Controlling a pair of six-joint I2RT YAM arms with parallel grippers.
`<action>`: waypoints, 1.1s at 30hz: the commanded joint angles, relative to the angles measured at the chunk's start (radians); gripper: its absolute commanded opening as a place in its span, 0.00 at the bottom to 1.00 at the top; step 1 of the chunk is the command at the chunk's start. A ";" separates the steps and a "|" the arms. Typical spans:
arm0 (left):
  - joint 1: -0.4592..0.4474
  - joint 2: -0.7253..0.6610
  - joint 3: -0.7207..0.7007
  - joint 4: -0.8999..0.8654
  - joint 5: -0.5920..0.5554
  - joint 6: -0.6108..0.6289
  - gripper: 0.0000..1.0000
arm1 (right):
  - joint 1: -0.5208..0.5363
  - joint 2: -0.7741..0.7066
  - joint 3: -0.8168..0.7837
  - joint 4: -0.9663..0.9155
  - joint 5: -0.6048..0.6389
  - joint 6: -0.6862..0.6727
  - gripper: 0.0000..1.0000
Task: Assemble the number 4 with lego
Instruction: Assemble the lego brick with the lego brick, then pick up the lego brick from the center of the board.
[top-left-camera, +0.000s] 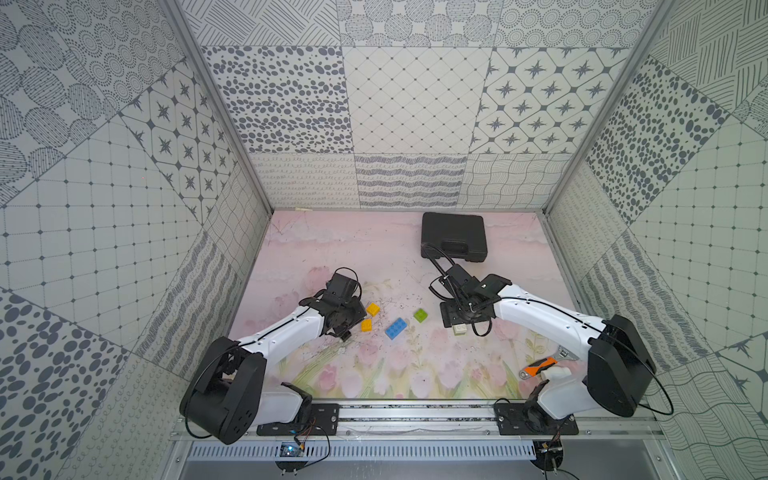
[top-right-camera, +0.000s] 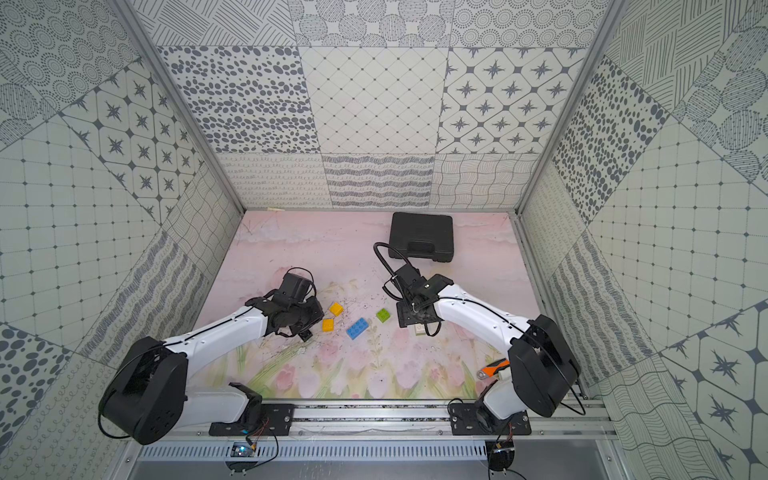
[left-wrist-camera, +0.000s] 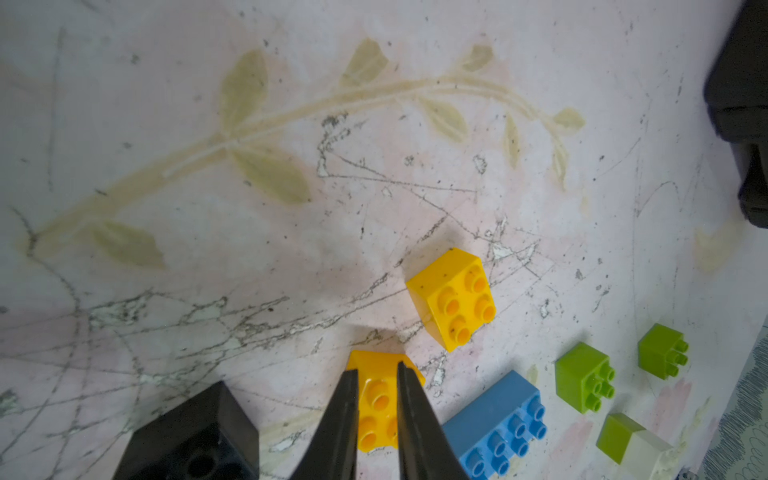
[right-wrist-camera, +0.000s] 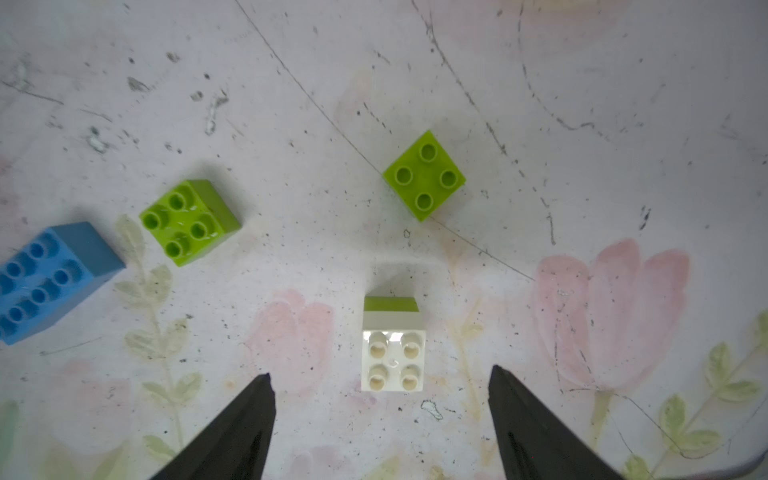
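— while the right gripper hangs with its jaws spread wide and nothing between them, where is the start of the number 4?
— directly under it. a white brick sits pressed on a lime green brick, upright on the mat, well off to the blue brick's right-arm side. that two-brick stack is all of the figure i can see built.
— and the loose lego?
— one green brick lies just beside the blue brick on that same side. a second green brick lies farther from it, apart from the stack. two yellow ones are near the blue brick's left-arm side.
— the left gripper?
— its jaws stand a narrow gap apart over one yellow brick, which shows between the fingers. that brick looks wider than the gap, so i cannot tell whether it is pinched or merely straddled. the other yellow brick lies free just beside it.
— how will these handle?
— my guess is light, stiff, hard plastic with smooth, slippery walls. i'd take a brick squarely across two opposite flat walls, below the studs, leaving the hollow underside free to mate. a skewed pinch would likely squirt it out. the stack is taller and could tip, so any pressing should go straight down.
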 joint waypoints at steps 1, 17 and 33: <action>0.024 0.032 0.026 -0.019 0.023 0.002 0.20 | -0.044 -0.014 0.064 -0.032 0.030 0.040 0.86; 0.047 0.274 0.105 0.061 0.118 0.021 0.01 | -0.137 0.270 0.154 0.125 -0.033 -0.222 0.82; 0.047 0.353 0.162 0.087 0.154 0.017 0.00 | -0.148 0.300 0.130 0.109 -0.036 -0.264 0.84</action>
